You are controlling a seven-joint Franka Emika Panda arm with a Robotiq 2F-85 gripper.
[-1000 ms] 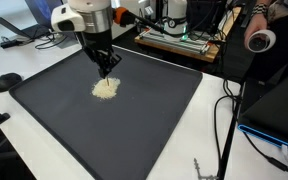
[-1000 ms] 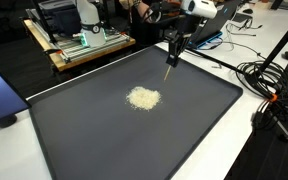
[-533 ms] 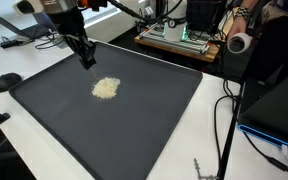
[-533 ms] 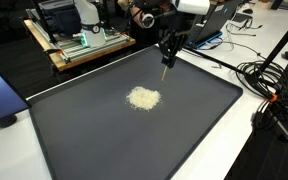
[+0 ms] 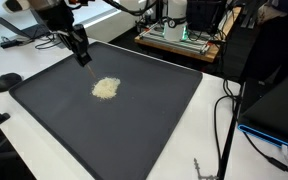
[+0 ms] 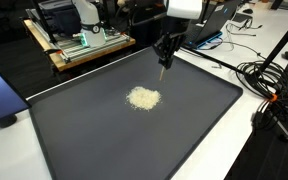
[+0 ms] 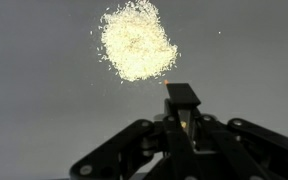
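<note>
A small pile of pale grains (image 5: 105,88) (image 6: 143,98) lies near the middle of a large dark mat (image 5: 134,135) (image 6: 104,140). In the wrist view the pile (image 7: 136,40) sits ahead of the fingers. My gripper (image 5: 81,52) (image 6: 165,50) (image 7: 182,118) hangs above the mat, just beside the pile. It is shut on a small thin tool (image 6: 164,68) whose orange tip (image 7: 182,95) sticks out past the fingertips. The tool is clear of the grains, and I cannot tell whether its tip touches the mat.
A black rounded object (image 5: 7,82) lies on the white table beside the mat. A wooden board with electronics (image 6: 79,45) stands behind the mat. Cables (image 6: 269,95) (image 5: 224,120) run along one side. A blue screen (image 5: 279,110) stands at the table's edge.
The gripper was beside the pile a second ago. It has since moved to another spot beside the pile with the tool still in it. The pile looks the same.
</note>
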